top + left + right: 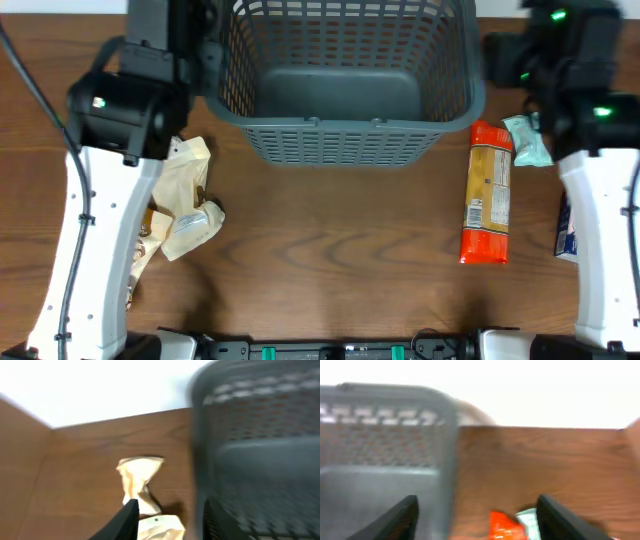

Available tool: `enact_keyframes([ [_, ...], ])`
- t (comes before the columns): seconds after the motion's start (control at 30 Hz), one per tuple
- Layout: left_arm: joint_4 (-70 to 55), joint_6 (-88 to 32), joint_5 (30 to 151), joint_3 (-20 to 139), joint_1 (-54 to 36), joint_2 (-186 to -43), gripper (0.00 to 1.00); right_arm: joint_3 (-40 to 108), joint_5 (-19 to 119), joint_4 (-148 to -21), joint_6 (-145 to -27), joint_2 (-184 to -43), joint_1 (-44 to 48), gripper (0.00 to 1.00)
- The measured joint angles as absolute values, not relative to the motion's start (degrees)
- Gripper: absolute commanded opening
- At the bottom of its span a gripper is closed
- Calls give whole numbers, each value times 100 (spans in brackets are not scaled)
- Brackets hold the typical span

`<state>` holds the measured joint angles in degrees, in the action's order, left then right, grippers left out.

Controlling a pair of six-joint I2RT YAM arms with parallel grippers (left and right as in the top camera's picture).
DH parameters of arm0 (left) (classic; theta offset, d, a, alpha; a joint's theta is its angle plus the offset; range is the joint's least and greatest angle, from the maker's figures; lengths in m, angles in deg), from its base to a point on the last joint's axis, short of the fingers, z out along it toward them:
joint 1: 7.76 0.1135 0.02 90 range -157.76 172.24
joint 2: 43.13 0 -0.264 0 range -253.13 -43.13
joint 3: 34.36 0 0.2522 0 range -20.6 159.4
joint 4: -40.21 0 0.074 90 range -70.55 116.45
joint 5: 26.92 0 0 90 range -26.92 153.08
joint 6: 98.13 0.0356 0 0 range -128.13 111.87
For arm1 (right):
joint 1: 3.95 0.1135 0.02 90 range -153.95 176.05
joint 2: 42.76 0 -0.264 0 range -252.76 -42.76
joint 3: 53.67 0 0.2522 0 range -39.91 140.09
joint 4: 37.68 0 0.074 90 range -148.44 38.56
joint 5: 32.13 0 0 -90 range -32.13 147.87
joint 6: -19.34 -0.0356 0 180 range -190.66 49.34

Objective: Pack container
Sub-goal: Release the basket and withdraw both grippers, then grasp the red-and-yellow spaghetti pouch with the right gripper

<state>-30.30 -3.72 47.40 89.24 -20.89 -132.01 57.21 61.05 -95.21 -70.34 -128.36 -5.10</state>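
The container (345, 128) is a large dark grey lattice basket at the back centre of the table, and its bottom shows bare. Its wall fills the right of the left wrist view (250, 435) and the left of the right wrist view (380, 435). My left gripper (169, 506) hovers open by the basket's left rim, above cream packets (142, 477) lying on the table. My right gripper (477, 500) stands wide open beside the basket's right rim, with nothing between its fingers. An orange packet (488, 190) and a pale green packet (528, 140) lie below it.
The cream packets (190, 195) form a loose pile at the left, partly under my left arm. A blue and white packet (567, 232) lies at the right edge, half hidden by my right arm. Bare wood stretches in front of the basket.
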Motion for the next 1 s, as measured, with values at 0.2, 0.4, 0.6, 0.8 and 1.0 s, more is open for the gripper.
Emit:
enact_keyframes([
  [0.2, -3198, -687, 4681, 8924, -1280, -13201, 41, 6259, 6135, -10338, -7023, -12799, -1349, 78],
  [0.4, -3782, -810, 5192, 8924, -552, -13201, 43, 6154, 6138, -11578, -7045, -12801, -1946, 83],
  [0.6, -3909, -834, 5700, 8699, 14, -13201, 45, 5339, 6133, -11818, -7257, -12804, -2363, 88],
  [0.8, -3920, -834, 6021, 8157, 254, -13201, 45, 4403, 6033, -11691, -7250, -12867, -2680, 89],
  [1.0, -3904, -831, 6246, 7945, 252, -13201, 46, 3461, 5602, -11272, -7189, -12996, -2678, 92],
])
